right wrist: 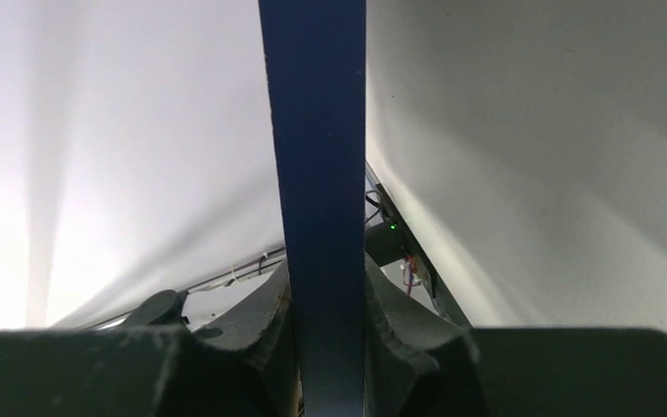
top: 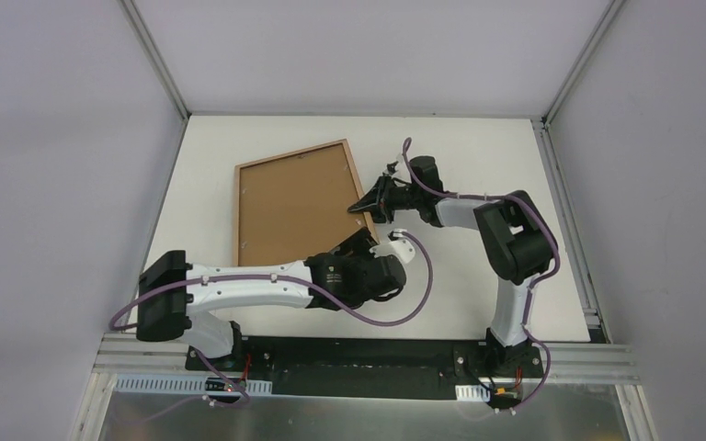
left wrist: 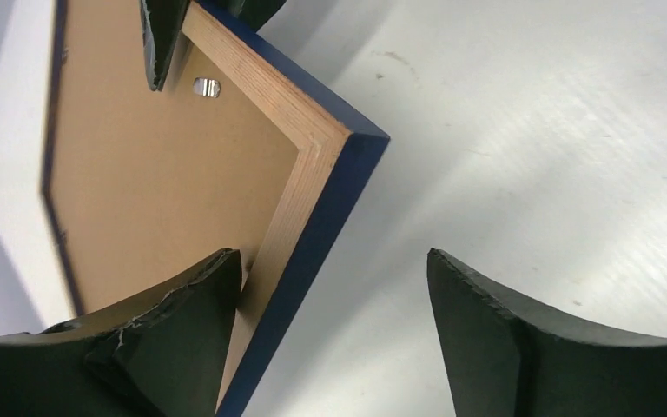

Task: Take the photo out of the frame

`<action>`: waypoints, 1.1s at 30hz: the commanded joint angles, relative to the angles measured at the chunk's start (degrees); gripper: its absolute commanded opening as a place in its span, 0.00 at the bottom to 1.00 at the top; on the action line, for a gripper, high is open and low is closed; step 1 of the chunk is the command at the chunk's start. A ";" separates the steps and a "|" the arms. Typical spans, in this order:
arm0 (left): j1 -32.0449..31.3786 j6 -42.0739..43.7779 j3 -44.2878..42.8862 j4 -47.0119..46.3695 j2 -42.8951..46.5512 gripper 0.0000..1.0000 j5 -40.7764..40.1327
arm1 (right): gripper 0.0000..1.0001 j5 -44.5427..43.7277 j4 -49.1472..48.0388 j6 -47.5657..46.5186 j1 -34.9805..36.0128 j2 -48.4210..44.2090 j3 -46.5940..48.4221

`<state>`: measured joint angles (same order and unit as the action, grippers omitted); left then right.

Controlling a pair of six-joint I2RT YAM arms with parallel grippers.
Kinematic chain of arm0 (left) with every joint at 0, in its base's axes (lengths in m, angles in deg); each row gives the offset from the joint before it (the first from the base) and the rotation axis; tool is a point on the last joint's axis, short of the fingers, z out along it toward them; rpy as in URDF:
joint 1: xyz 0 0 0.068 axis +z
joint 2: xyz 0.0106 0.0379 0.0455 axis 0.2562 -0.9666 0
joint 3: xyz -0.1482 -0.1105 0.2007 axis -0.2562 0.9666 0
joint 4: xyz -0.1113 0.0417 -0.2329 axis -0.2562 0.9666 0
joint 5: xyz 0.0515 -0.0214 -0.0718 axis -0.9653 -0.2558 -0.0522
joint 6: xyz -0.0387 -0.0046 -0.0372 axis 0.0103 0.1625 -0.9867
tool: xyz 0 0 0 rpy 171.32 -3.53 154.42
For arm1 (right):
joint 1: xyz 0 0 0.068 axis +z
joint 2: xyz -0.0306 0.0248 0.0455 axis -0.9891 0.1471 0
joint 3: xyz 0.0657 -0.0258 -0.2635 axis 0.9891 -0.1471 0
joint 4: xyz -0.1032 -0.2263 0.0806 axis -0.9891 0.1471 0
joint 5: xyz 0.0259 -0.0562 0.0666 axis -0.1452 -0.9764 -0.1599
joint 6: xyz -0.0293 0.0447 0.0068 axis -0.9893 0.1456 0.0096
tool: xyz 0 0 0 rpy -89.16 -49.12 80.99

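The frame is back up, with a light wood rim around the brown backing board, and looks tilted with its right side raised. The photo is hidden. My right gripper is shut on the frame's right edge; in the right wrist view the navy edge is clamped between the right gripper's two fingers. My left gripper is open at the frame's near right corner. In the left wrist view the left gripper straddles the navy edge, with one finger against the wood back.
The white table is fenced by aluminium rails and pale walls. A small metal hanger tab sits in the frame's back near the right gripper's fingertip. Cables loop from both arms.
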<state>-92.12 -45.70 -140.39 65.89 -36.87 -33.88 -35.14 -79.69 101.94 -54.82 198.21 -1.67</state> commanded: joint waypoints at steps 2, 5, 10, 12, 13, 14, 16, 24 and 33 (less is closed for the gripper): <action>-0.65 -7.95 -4.14 5.89 8.79 0.79 14.07 | 0.00 -1.97 21.13 -7.96 -0.24 -3.92 7.15; 0.30 -11.39 -7.88 11.00 12.13 0.80 17.66 | 0.00 -4.73 33.69 -16.04 -0.23 -5.41 10.98; 6.40 -21.16 -10.81 14.30 18.86 0.79 26.09 | 0.00 -9.91 48.99 -26.10 -0.24 -7.58 16.66; 10.38 -26.06 -12.26 15.42 20.75 0.79 29.08 | 0.00 -12.84 53.77 -29.85 -0.20 -8.73 18.81; 12.25 -28.77 -13.02 16.13 21.60 0.79 29.29 | 0.00 -14.41 56.28 -31.74 -0.21 -9.33 19.91; 13.76 -31.09 -13.65 16.71 22.42 0.79 29.19 | 0.00 -16.25 58.55 -33.75 -0.30 -9.95 21.07; 16.98 -34.83 -14.71 17.38 24.05 0.78 28.86 | 0.00 -19.89 62.50 -37.32 -0.23 -10.98 23.20; 27.07 -41.33 -25.36 34.16 22.86 0.76 16.35 | 0.00 -35.34 76.30 -49.30 -0.10 -14.17 33.43; 28.55 -39.39 -38.47 49.30 25.04 0.76 4.22 | 0.00 -57.32 87.78 -56.86 8.57 -14.70 49.07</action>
<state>-63.88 -84.91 -174.40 106.96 -15.41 -22.80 -74.74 -1.40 50.18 -51.93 186.65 39.22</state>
